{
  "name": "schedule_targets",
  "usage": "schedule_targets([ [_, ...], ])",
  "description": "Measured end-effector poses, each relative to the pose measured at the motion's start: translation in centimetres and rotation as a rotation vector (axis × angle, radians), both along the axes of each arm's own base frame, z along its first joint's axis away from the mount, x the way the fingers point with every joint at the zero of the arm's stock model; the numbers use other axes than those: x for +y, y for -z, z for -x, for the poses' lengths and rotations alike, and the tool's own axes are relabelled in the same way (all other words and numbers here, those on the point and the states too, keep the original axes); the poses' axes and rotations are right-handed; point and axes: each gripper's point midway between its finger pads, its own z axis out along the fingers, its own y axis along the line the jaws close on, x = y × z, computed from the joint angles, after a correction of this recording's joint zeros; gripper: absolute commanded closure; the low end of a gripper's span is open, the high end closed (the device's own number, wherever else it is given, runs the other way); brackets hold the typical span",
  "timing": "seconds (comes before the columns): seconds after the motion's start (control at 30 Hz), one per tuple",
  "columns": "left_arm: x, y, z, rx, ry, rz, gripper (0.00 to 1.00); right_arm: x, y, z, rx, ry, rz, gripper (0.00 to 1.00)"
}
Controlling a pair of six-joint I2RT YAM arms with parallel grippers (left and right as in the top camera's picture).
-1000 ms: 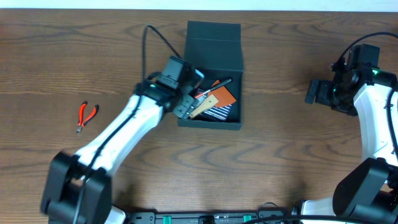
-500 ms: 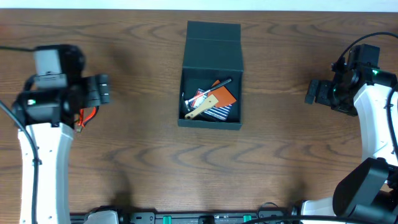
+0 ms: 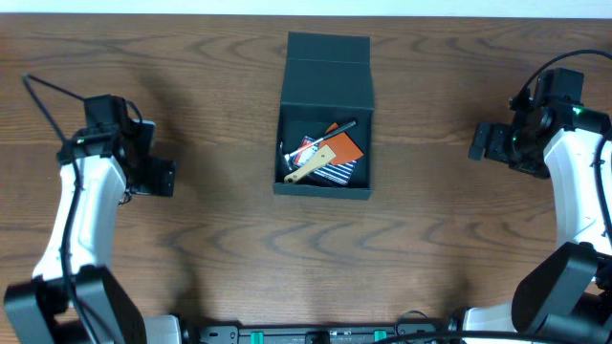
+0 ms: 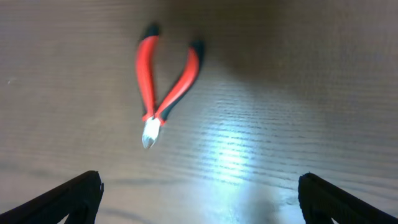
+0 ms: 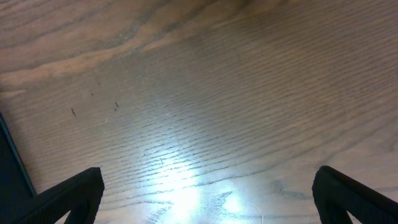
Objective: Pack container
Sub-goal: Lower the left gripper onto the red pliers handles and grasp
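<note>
The box [image 3: 328, 67] sits mid-table with its lid flipped back and some stuff inside, well apart from the left gripper [image 3: 161, 177], which hangs wide open just above the red pliers [image 4: 165, 93]; right gripper [image 3: 481, 141] is open too, off on the box's other side

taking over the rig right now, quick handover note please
Left hand: open, empty, low over the table at the left, red-handled pliers just ahead of it.
Right hand: open, empty, over bare wood at the right.
The container: mid-table, lid open, several small items inside, among them a wooden-handled tool.
Done: some items packed.
Left: grasp the pliers, put them in the container, probably shut the lid.
</note>
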Motion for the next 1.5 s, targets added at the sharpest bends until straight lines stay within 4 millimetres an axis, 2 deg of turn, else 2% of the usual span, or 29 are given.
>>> schedule_targets([
  [0.3, -0.5, 3.7, -1.4, 0.067, 0.186, 0.019, 0.01, 0.0, 0.0, 0.0, 0.002, 0.000, -0.001, 0.01],
  [0.57, -0.6, 6.6, -2.0, 0.108, 0.235, 0.034, 0.01, 0.0, 0.0, 0.1, 0.003, 0.000, -0.002, 0.01],
  [0.8, -0.3, 6.9, -3.1, 0.070, 0.240, 0.026, 0.01, 0.1, 0.1, 0.4, 0.015, 0.000, -0.005, 0.01],
  [1.07, 0.8, 6.8, -3.0, 0.054, 0.212, 0.051, 0.01, 0.1, 0.1, 0.4, 0.016, -0.008, -0.003, 0.01],
  [1.5, 0.2, 6.8, -3.3, 0.016, 0.234, 0.134, 0.02, 0.1, 0.1, 0.5, 0.020, -0.008, -0.004, 0.01],
])
